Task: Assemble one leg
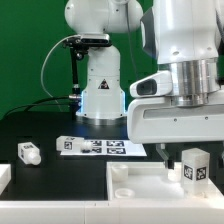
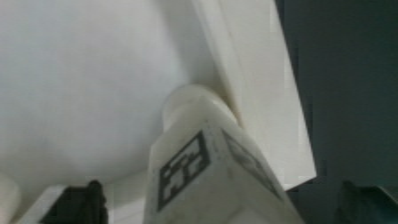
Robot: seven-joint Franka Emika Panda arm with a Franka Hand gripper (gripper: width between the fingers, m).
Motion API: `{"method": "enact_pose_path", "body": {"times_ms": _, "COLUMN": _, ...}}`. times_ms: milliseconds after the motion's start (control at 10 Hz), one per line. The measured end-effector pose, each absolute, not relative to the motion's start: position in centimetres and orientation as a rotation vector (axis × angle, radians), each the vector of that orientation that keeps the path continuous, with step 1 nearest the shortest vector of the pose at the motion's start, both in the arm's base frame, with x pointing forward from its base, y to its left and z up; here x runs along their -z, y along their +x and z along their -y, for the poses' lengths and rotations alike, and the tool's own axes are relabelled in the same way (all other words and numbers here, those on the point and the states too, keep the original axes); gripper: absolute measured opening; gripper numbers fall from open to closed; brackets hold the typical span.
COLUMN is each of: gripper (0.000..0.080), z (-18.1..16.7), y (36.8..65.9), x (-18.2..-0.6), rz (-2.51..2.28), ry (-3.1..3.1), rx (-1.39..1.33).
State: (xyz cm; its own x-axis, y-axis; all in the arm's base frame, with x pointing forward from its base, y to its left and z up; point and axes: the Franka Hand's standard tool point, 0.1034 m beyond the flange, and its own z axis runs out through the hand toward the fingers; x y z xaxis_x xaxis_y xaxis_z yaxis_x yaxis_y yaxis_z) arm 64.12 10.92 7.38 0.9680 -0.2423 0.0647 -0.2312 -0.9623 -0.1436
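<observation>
Found the leg (image 1: 193,166) upright at the near corner of the large white square piece (image 1: 130,185), close to the table's front edge on the exterior view's right, tag facing that camera. Had the gripper (image 1: 178,150) directly above and around it; the jaws were open, only straddling the leg, not clamped on it. In the wrist view, spotted one dark finger (image 2: 80,203) apart from the leg with a gap showing, other side unclear. Could not tell whether the leg's lower end was seated in a corner hole or only resting on the rim. Noted two more look-alike legs (image 1: 28,152) lying loose on the exterior view's left, one toward the table edge and one by the marker board (image 1: 100,147) mid-table, all well apart from the work. Judged the risks: jamming if the leg went in tilted; toppling off the corner if let go unseated; slipping in the jaws under twist if gripped too lightly; square piece sliding on the black table (image 1: 50,130) under side load, since nothing visibly pinned it.
</observation>
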Motion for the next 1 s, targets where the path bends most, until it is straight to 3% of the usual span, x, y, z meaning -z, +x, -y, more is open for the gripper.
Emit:
{"method": "enact_pose_path", "body": {"times_ms": 200, "gripper": 0.0649, "z": -11.16, "y": 64.1, "x": -7.7, "rz": 0.256, "ry": -3.058, "rx": 0.113}}
{"method": "enact_pose_path", "body": {"times_ms": 400, "gripper": 0.0649, "z": -11.26, "y": 64.24, "x": -7.75, "rz": 0.33, "ry": -3.058, "rx": 0.116}}
{"method": "enact_pose_path", "body": {"times_ms": 500, "gripper": 0.0516, "z": -11.25, "y": 64.22, "x": -7.72, "rz": 0.294, "ry": -3.061, "rx": 0.114}}
{"method": "enact_pose_path", "body": {"times_ms": 600, "gripper": 0.0516, "z": -11.24, "y": 64.22, "x": -7.72, "rz": 0.299, "ry": -3.061, "rx": 0.114}}
{"method": "enact_pose_path", "body": {"times_ms": 700, "gripper": 0.0333, "z": -11.23, "y": 64.23, "x": -7.72, "rz": 0.25, "ry": -3.064, "rx": 0.113}}
{"method": "enact_pose_path", "body": {"times_ms": 800, "gripper": 0.0284, "z": -11.18, "y": 64.23, "x": -7.69, "rz": 0.132, "ry": -3.069, "rx": 0.109}}
{"method": "enact_pose_path", "body": {"times_ms": 1000, "gripper": 0.0284, "z": -11.09, "y": 64.31, "x": -7.62, "rz": -0.246, "ry": -3.06, "rx": 0.152}}
